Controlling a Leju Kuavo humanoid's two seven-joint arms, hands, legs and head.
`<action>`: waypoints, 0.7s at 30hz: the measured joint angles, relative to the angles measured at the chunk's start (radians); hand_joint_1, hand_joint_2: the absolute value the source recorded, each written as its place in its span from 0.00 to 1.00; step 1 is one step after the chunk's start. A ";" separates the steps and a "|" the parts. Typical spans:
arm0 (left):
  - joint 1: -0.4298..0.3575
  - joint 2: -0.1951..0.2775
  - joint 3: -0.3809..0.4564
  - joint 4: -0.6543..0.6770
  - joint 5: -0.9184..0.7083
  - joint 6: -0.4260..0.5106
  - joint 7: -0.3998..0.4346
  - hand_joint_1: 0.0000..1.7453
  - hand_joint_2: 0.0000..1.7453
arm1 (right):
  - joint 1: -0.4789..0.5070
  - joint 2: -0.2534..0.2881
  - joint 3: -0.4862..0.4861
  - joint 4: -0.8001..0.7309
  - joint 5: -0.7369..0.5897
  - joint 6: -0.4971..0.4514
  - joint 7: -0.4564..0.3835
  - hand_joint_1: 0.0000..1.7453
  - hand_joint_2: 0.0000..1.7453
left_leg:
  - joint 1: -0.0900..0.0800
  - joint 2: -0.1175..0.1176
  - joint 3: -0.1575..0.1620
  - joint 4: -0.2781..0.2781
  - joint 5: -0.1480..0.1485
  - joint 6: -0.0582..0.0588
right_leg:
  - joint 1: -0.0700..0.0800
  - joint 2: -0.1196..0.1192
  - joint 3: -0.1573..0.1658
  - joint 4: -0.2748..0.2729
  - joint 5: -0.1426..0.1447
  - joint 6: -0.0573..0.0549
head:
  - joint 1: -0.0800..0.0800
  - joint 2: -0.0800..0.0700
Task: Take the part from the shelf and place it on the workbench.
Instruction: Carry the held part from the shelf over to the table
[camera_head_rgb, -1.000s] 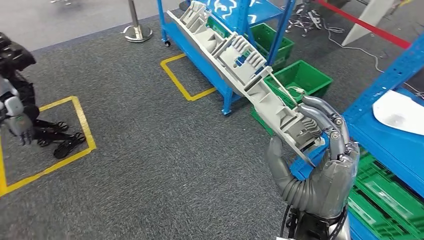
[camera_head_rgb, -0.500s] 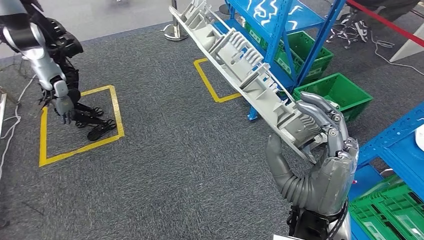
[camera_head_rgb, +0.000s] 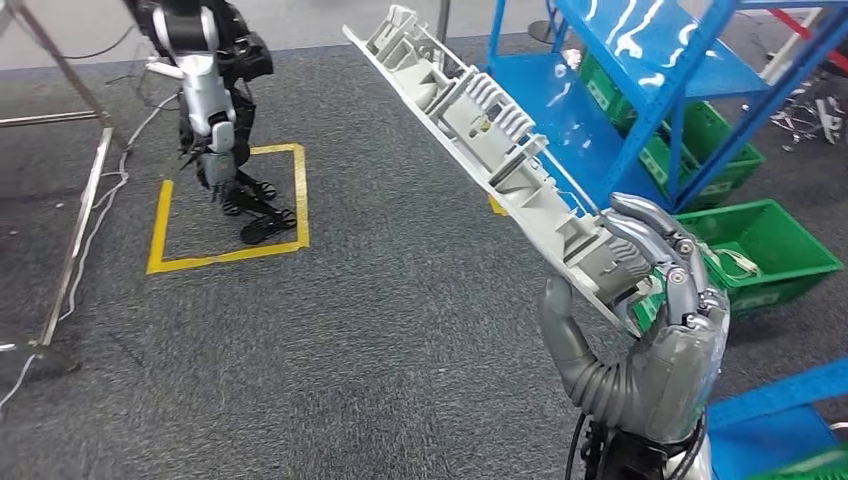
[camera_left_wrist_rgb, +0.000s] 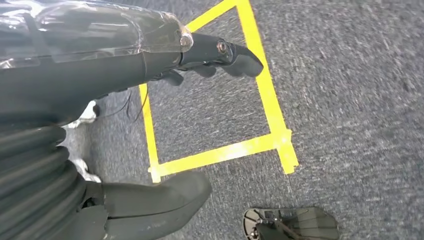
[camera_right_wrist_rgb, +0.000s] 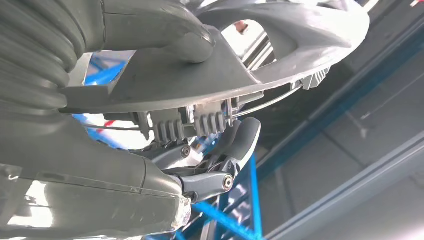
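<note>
Beside blue shelf (camera_head_rgb: 640, 90), right hand (camera_head_rgb: 650, 330) fingers (camera_head_rgb: 655, 245) clamp grey part (camera_head_rgb: 480, 130) — left hand (camera_left_wrist_rgb: 100, 125) fingers apart, empty.

No legible text, labels, brands, numbers or signs anywhere.

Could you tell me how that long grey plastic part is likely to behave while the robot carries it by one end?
The grey part looks stiff: it juts out straight, without visible sag. Held only at its near end by the right hand, it probably levers hard on the grip and could swing. Its thin ribs and clips seem breakable if knocked against the blue shelf.
</note>
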 joint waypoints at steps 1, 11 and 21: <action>0.000 0.000 0.000 0.000 0.000 0.000 0.000 0.00 1.00 | 0.001 -0.001 0.000 0.000 0.000 0.000 0.000 1.00 1.00 | -0.004 -0.016 0.000 0.000 0.001 0.002 | 0.002 0.006 -0.022 0.041 -0.007 -0.004 | 0.004 0.000; 0.005 -0.009 0.000 0.000 0.000 0.000 0.001 0.00 1.00 | -0.001 -0.003 0.001 -0.005 0.000 0.000 0.000 1.00 1.00 | -0.009 -0.091 -0.018 0.008 0.009 -0.020 | 0.021 0.059 0.091 -0.257 0.166 -0.058 | 0.008 0.000; 0.003 0.000 0.000 0.000 0.000 0.001 0.002 0.00 1.00 | 0.004 -0.004 0.001 0.000 -0.017 0.000 -0.002 1.00 1.00 | 0.021 0.076 -0.007 0.040 -0.014 -0.071 | 0.009 -0.078 0.099 -0.258 0.156 -0.032 | -0.034 0.000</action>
